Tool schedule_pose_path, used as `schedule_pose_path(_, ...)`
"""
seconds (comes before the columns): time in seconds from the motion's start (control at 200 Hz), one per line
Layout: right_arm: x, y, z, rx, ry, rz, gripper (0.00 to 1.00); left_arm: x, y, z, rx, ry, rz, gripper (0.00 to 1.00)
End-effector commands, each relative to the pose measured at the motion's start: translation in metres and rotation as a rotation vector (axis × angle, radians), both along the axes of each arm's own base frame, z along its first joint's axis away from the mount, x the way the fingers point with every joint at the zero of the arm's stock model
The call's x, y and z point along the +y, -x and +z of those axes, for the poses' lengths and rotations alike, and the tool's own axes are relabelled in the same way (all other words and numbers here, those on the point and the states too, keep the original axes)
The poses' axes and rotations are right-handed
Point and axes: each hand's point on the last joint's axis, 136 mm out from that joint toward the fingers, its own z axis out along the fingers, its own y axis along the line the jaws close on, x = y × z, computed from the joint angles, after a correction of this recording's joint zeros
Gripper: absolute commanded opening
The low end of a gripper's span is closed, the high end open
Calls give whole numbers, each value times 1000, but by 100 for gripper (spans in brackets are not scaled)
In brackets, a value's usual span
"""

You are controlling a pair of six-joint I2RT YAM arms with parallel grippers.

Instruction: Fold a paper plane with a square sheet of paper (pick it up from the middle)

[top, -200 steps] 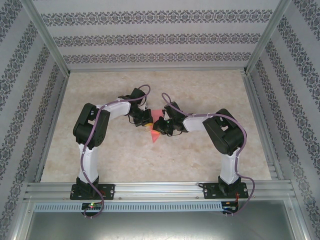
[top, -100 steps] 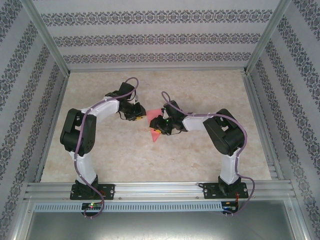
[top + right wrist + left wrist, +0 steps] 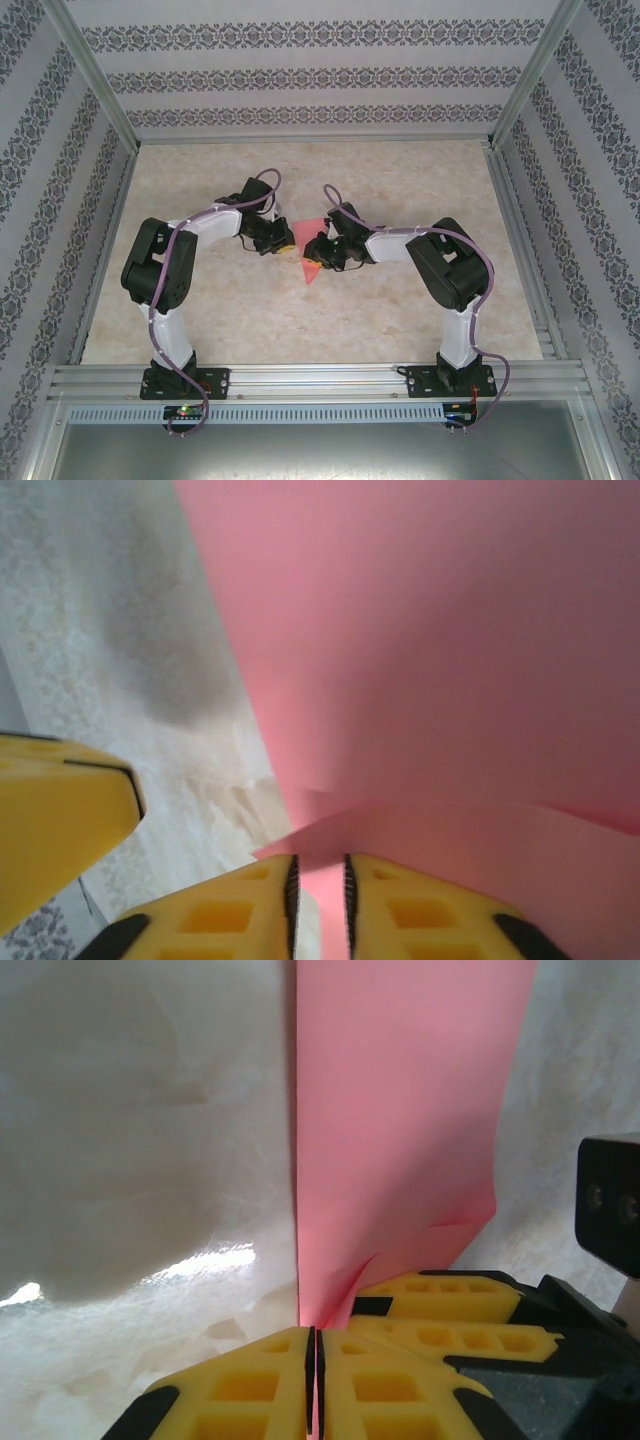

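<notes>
Your left gripper point(image 3: 312, 1380) and right gripper point(image 3: 318, 895) are each at the folded pink paper point(image 3: 400, 1130) on the table point(image 3: 400, 310).

A pale, marbled beige bench point(image 3: 400, 320) lies inside an enclosure. Wallpaper point(image 3: 300, 75) with grey floral bands on white covers the back and side walls. Silver aluminium rails point(image 3: 320, 380) run along the near edge, and slanted metal posts point(image 3: 90, 70) stand at the corners.
</notes>
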Motion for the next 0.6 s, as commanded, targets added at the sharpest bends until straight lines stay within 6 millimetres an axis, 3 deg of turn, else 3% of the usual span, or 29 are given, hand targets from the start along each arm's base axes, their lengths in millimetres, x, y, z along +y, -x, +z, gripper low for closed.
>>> schedule_pose_path(0.0,-21,14,-28,70,98,-22,16,-11,-1,13,-35,47,-9,12)
schedule_pose_path(0.315,-28,20,-38,107,142,-17,1,-31,9,14,-29,66,-67,9)
schedule_pose_path(0.595,-29,21,-40,115,155,-12,0,-42,10,2,6,62,-91,5)
